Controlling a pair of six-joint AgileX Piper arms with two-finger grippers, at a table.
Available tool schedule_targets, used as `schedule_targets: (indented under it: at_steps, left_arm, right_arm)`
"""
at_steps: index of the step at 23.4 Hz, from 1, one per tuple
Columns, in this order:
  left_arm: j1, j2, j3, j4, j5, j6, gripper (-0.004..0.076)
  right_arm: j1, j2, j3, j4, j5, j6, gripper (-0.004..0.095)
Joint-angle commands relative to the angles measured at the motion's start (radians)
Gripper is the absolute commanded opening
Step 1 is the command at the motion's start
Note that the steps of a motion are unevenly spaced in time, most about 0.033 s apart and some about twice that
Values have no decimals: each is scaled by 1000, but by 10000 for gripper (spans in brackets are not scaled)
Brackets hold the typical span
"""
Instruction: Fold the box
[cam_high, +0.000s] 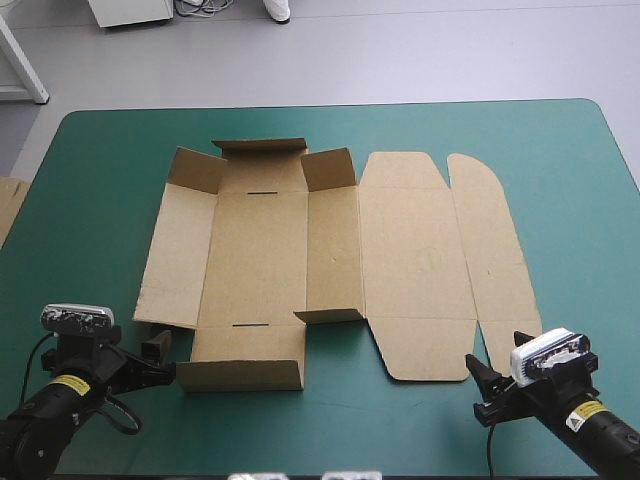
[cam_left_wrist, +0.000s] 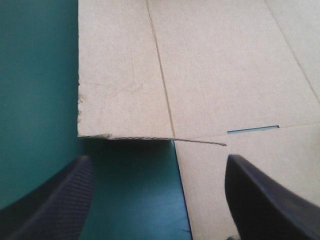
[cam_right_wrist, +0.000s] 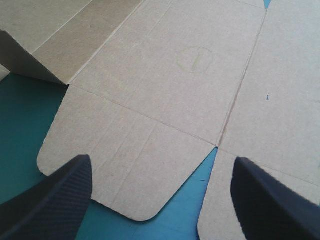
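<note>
Closest to me, the left tool (cam_high: 160, 355) hangs at 7 o'clock above the desk (cam_high: 90, 170), its 2 black fingers (cam_left_wrist: 55, 205) spread wide with nothing between them, at the near-left corner of the box (cam_high: 260, 250). At 5 o'clock the right tool (cam_high: 484, 390) is likewise spread and empty, with a rounded flap (cam_right_wrist: 125, 165) of the lid just ahead of it. The brown box lies unfolded across the middle of the teal-green cover (cam_high: 560, 160), with the tray part toward 9 o'clock and 2 lid panels (cam_high: 415, 250) flat toward 3 o'clock. The far flaps (cam_high: 260, 145) at 12 o'clock stand raised. The near strip (cam_high: 245, 372) at 6 o'clock looks slightly lifted, though I can't be sure. More board (cam_high: 8, 205) pokes in at the desk's 9 o'clock edge.
</note>
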Motion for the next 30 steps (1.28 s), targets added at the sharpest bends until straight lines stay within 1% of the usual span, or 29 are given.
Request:
schedule_targets:
  at_steps: [1, 9, 11, 12, 15, 19, 22, 23, 26, 28, 30]
  left_arm:
    - [-8, 10, -32, -25, -66, -7, 527]
    - [-8, 10, -32, -9, -79, -6, 527]
    - [-8, 10, -32, 32, -111, -6, 527]
    - [-8, 10, -32, 57, -146, -8, 527]
    - [-6, 56, -76, 55, -164, -65, 527]
    - [-6, 288, -287, 51, -34, -56, 527]
    - [-6, 443, -419, 32, 24, -54, 527]
    - [-1, 525, -490, 5, 46, -27, 527]
    - [55, 634, -583, -98, 70, 31, 527]
    - [142, 696, -630, -245, 93, 121, 527]
    - [254, 747, -650, -437, 148, 273, 527]
  right_arm:
    - [3, 7, -26, 11, -62, -4, 723]
    - [3, 7, -26, 11, -62, -4, 723]
    - [3, 7, -20, 14, -67, -4, 723]
    - [3, 7, -20, 14, -68, -4, 723]
    - [3, 7, -20, 14, -69, -4, 723]
    - [3, 7, -20, 14, -71, -4, 723]
    - [3, 7, -20, 14, -73, -4, 723]
    - [3, 7, -20, 16, -73, -4, 723]
    - [3, 7, -20, 19, -73, 0, 723]
    - [3, 7, -20, 19, -73, 0, 723]
    - [3, 7, -20, 19, -73, 0, 723]
